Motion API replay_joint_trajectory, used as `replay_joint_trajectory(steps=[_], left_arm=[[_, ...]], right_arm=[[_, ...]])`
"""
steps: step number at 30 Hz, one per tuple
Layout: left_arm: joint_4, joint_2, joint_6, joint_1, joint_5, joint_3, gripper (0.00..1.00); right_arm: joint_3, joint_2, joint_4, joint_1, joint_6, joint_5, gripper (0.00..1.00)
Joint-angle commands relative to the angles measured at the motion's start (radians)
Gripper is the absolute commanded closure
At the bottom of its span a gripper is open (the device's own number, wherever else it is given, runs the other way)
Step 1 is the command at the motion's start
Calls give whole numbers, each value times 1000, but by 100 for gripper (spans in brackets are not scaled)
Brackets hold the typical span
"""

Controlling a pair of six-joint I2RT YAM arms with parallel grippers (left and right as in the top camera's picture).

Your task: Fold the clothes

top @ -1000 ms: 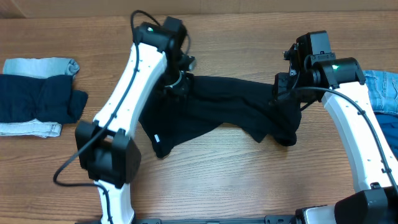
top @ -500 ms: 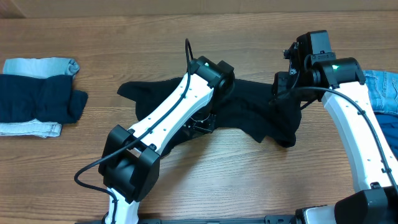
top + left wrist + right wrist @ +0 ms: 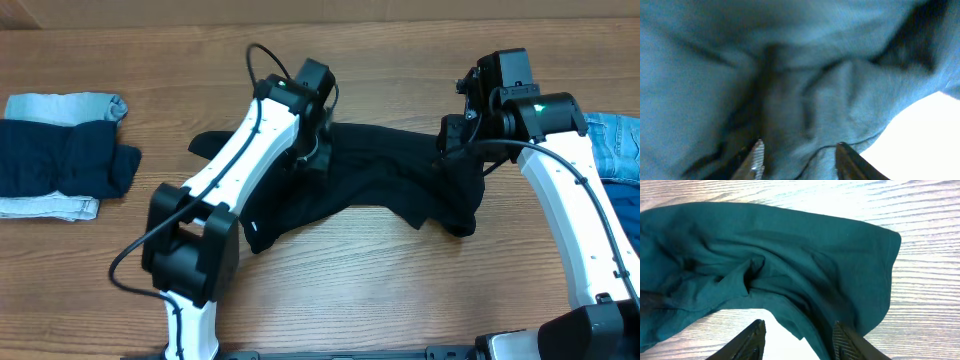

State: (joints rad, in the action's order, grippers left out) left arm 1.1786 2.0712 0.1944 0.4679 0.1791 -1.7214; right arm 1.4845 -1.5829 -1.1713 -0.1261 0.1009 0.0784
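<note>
The black garment (image 3: 390,185) lies crumpled in the middle of the bench (image 3: 400,300), a long bunched band with one tail sagging toward the near edge. It looks light, limp and matte, and will probably drape and slide rather than hold a crease. Corners and hems are the places to pinch, not the wrinkled middle. The left end effector (image 3: 800,157) hangs over its left part, fingers apart, gripping nothing. The right end effector (image 3: 800,339) is also apart, over the right hem, unclamped.
</note>
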Motion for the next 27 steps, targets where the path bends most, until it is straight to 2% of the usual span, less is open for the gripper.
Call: replay_joint_trajectory(steps=[1, 3, 5, 9, 14, 19, 23, 27], left_arm=[[2, 68, -133, 8, 174, 43, 57], [8, 68, -149, 8, 177, 45, 68], [25, 66, -153, 7, 143, 44, 96], [120, -4, -100, -5, -35, -24, 96], [205, -162, -27, 16, -26, -43, 96], [233, -167, 43, 96, -25, -6, 95], [248, -167, 114, 125, -67, 32, 75], [245, -167, 129, 124, -101, 71, 56]], right_arm=[[7, 14, 3, 3, 4, 2, 52], [7, 14, 3, 3, 4, 2, 53], [7, 14, 3, 3, 5, 2, 53], [7, 14, 3, 3, 5, 2, 53], [7, 14, 4, 3, 5, 2, 53], [7, 14, 14, 3, 4, 2, 53], [7, 14, 14, 3, 4, 2, 52], [7, 14, 15, 3, 4, 2, 53]])
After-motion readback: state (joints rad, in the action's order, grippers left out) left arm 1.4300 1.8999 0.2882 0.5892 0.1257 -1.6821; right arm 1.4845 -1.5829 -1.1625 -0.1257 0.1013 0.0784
